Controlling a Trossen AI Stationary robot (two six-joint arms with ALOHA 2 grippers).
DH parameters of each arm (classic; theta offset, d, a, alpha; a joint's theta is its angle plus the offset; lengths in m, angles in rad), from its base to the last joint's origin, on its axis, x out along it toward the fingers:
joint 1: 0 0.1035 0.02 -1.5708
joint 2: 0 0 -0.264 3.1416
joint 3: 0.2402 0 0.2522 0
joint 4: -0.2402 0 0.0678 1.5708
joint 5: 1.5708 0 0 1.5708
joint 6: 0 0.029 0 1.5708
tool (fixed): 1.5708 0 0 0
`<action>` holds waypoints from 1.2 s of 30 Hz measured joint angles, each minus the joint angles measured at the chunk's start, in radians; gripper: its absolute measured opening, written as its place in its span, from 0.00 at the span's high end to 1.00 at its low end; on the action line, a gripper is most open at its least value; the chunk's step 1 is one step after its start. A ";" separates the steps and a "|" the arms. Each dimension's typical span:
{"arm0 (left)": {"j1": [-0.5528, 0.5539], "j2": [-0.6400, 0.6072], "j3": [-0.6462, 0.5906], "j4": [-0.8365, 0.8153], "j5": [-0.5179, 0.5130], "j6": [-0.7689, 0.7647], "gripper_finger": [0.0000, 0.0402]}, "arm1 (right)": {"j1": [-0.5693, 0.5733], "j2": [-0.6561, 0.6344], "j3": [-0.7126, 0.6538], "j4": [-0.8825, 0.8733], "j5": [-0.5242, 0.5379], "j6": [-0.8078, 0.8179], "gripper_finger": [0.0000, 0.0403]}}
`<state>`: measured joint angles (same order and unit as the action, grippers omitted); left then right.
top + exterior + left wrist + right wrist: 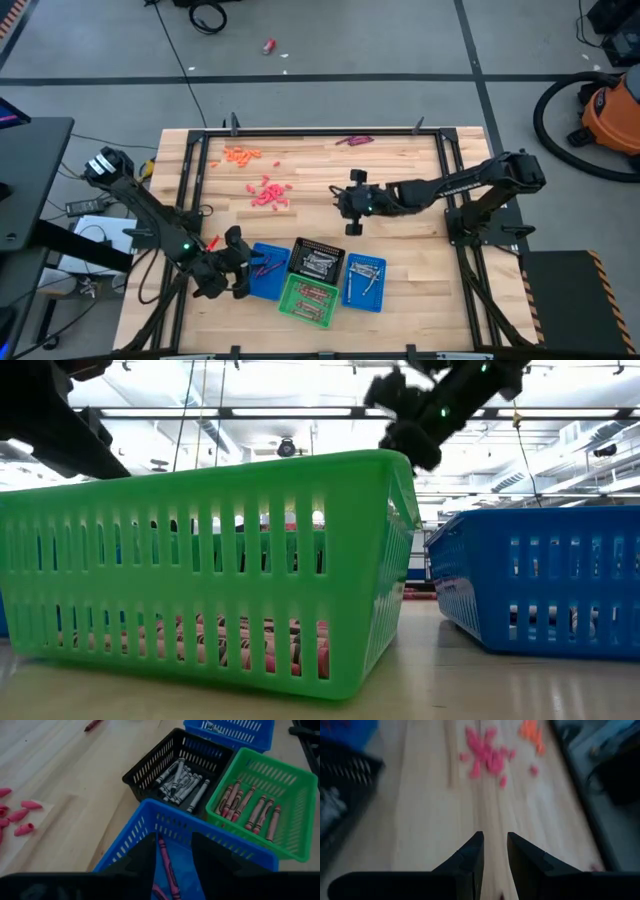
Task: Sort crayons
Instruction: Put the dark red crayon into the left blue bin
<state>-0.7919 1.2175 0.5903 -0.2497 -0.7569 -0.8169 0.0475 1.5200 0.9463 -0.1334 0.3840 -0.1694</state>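
Left tool (pixel 172 865) apart, empty, over blue plastic mesh basket (pixel 150 827); dark maroon crayon (pixel 167 867) below fingers. Right tool (pixel 495 855) slightly apart, empty, above bare worktop (pixel 430 820).

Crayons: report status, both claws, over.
Left claw open over the near blue basket, maroon crayon inside. Right claw open, empty, above bare table. Nothing in the way.

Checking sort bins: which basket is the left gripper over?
The left blue basket, the one holding maroon crayons. The left gripper hangs over its left edge, fingers apart. The other blue basket sits at the far right of the group.
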 joint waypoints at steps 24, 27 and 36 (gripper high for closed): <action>0.055 -0.016 0.000 0.002 0.002 0.133 0.67 | -0.367 -0.026 -0.338 0.186 -0.333 0.088 0.66; 0.078 -0.016 0.000 0.003 0.001 0.133 0.67 | -0.386 -0.026 -0.362 0.185 -0.364 0.084 0.64; 0.108 -0.016 0.000 0.038 0.007 0.191 0.67 | -0.399 -0.022 -0.473 0.287 -0.380 0.089 0.64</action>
<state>-0.6834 1.2011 0.5903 -0.2119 -0.7500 -0.6255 -0.3519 1.4982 0.4731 0.1538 0.0036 -0.0808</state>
